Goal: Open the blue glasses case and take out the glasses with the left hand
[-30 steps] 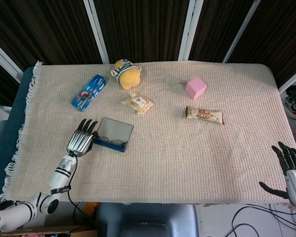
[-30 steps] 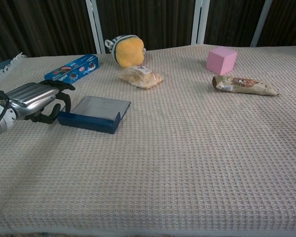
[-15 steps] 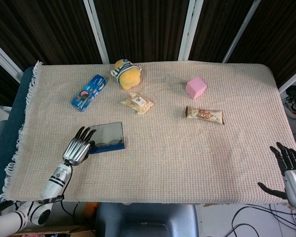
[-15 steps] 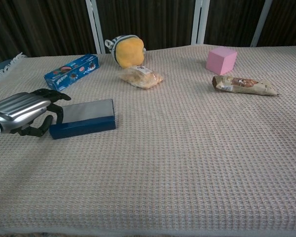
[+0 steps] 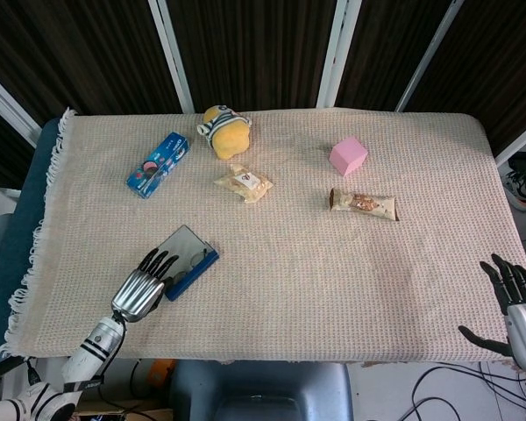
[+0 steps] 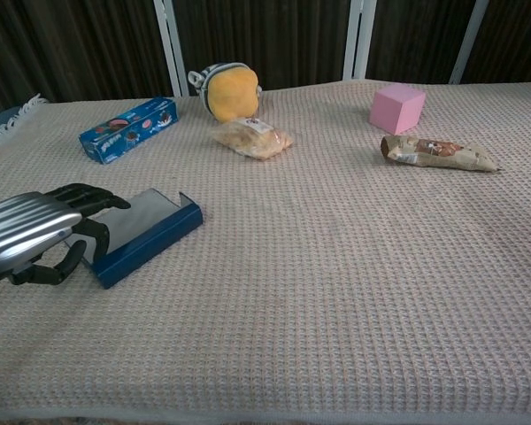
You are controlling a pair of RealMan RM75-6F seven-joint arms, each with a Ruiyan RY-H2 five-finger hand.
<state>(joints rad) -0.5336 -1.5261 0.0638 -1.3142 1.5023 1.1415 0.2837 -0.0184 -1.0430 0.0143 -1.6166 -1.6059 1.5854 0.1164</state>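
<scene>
The blue glasses case (image 5: 187, 262) lies open near the desk's (image 5: 333, 281) front left corner, its long axis running diagonally from near-left to far-right, gray lid flat toward the far-left side. Glasses (image 5: 195, 260) show faintly inside from the head view. The left hand (image 5: 141, 289) sits at the case's near end, fingers curled at its edge; whether it truly grips, I cannot tell. Half a second ago the case lay nearly square to the desk edge; now it has swung round and slid nearer. The right hand (image 5: 519, 307) hangs spread, empty, off the front right corner.
</scene>
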